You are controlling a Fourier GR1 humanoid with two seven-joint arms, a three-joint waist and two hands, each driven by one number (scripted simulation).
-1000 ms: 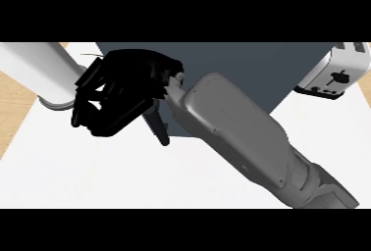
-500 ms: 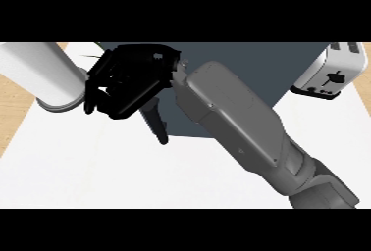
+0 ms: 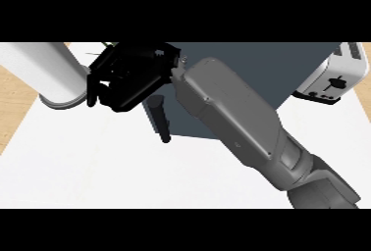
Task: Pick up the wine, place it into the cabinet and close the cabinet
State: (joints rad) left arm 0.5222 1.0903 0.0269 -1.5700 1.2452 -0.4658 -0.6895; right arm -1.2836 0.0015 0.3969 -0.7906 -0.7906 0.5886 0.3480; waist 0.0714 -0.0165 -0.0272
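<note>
My right hand (image 3: 130,76) hangs over the counter's upper left, at the left front corner of the dark grey cabinet (image 3: 253,63), with its grey forearm running down to the lower right. Its fingers are curled round something that it almost wholly hides. Only a thin green sliver, probably the wine (image 3: 109,45), shows at the hand's top edge. Below the hand, the cabinet's door (image 3: 153,110) stands open, seen edge-on, with a black handle (image 3: 164,122). The left hand is out of view.
A tall white cylinder (image 3: 47,73) stands close to the left of the hand. A silver toaster (image 3: 332,73) sits at the right, beside the cabinet. The white counter (image 3: 101,166) ends at a wooden strip (image 3: 11,93) on the left.
The right hand, fingers still curled, has moved up and slightly right toward the cabinet's corner. The forearm has followed it, and more of the door's handle shows below the hand.
</note>
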